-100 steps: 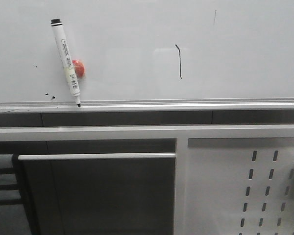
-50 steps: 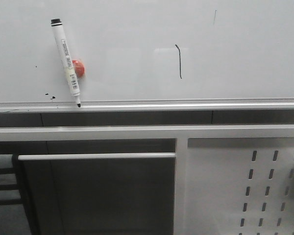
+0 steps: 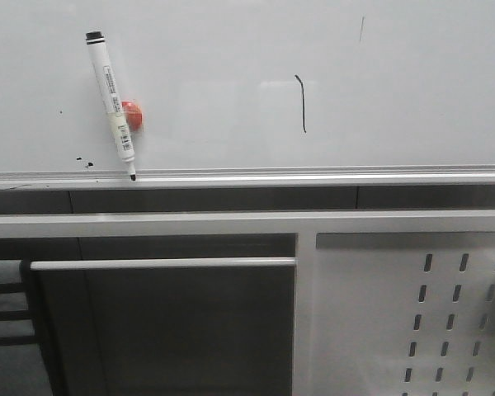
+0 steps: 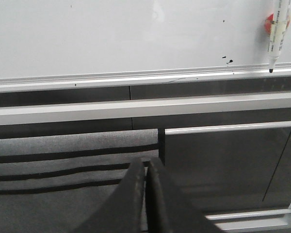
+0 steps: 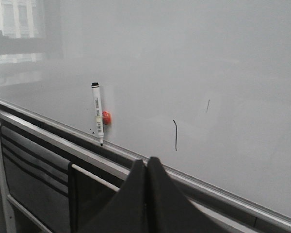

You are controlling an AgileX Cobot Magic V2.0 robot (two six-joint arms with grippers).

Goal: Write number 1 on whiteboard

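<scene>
The whiteboard (image 3: 231, 49) fills the upper part of the front view, with a silver rail (image 3: 313, 176) along its lower edge. The number 1 (image 3: 302, 103) is a thin black near-vertical stroke with a small hook on top; it also shows as the number 1 (image 5: 175, 135) in the right wrist view. A white marker (image 3: 111, 103) leans on the board, black tip down on the rail, also seen as the marker (image 4: 276, 36) and the marker (image 5: 97, 113). My left gripper (image 4: 146, 162) is shut and empty, well below the rail. My right gripper (image 5: 146, 161) is shut and empty, away from the board.
A red round magnet (image 3: 132, 115) sticks to the board behind the marker. Small black specks (image 3: 84, 162) and a faint grey tick (image 3: 361, 29) mark the board. Below the rail run white frame bars (image 3: 165, 263) and a white panel with slot holes (image 3: 412, 313).
</scene>
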